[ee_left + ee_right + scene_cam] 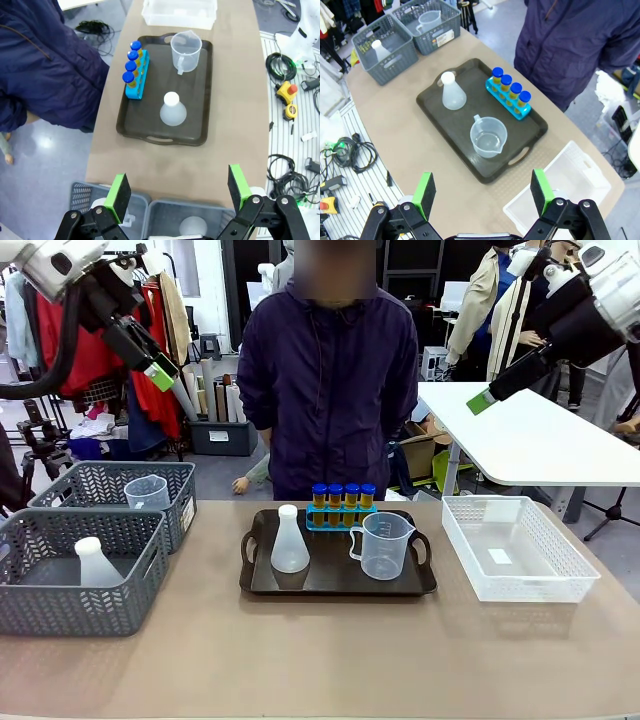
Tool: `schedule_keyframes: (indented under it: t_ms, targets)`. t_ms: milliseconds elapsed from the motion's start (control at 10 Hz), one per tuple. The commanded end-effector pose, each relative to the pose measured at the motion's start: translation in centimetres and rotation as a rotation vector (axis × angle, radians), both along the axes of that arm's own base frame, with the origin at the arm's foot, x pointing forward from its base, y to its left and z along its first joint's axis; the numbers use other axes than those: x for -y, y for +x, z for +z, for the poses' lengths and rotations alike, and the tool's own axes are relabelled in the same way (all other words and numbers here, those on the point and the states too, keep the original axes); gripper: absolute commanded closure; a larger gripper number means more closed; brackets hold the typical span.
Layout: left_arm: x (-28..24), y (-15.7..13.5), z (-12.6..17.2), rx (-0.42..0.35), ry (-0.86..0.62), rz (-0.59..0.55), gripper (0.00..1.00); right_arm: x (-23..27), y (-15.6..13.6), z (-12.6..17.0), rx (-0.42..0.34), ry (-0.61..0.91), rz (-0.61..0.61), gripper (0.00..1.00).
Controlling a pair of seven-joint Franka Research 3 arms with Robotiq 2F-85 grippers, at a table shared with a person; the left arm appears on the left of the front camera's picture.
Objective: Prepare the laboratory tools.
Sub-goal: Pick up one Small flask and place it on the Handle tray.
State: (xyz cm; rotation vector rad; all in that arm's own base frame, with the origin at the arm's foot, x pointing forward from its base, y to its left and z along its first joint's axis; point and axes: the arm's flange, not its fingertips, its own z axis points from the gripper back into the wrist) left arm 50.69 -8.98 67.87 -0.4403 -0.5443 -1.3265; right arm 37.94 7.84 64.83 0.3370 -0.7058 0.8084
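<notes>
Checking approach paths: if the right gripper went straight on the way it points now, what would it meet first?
Probably the measuring jug on the dark tray; it sits nearest the line between the open right gripper fingers, though depth is unclear.

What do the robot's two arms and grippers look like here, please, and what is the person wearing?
Both arms have white casings with black wrist sections. The left gripper and right gripper are black linkage fingers, each tipped with a flat bright green pad; silver pivot bolts show at the finger joints. A black cable loops beside the left arm. The person wears a dark navy zipped jacket with long sleeves.
</notes>
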Motion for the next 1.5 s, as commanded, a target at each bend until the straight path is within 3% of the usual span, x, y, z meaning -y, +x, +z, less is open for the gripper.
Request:
schedule_keyframes:
  t_ms: [0, 1400]
  targets:
    - [0.0, -0.14, 0.13, 0.0, -0.006, 0.003, 0.0, 0.07, 0.04, 0.11, 0.001, 0.022, 0.014, 0.0]
    - [0.0, -0.14, 0.13, 0.0, -0.006, 0.003, 0.0, 0.07, 0.04, 0.11, 0.001, 0.022, 0.014, 0.0]
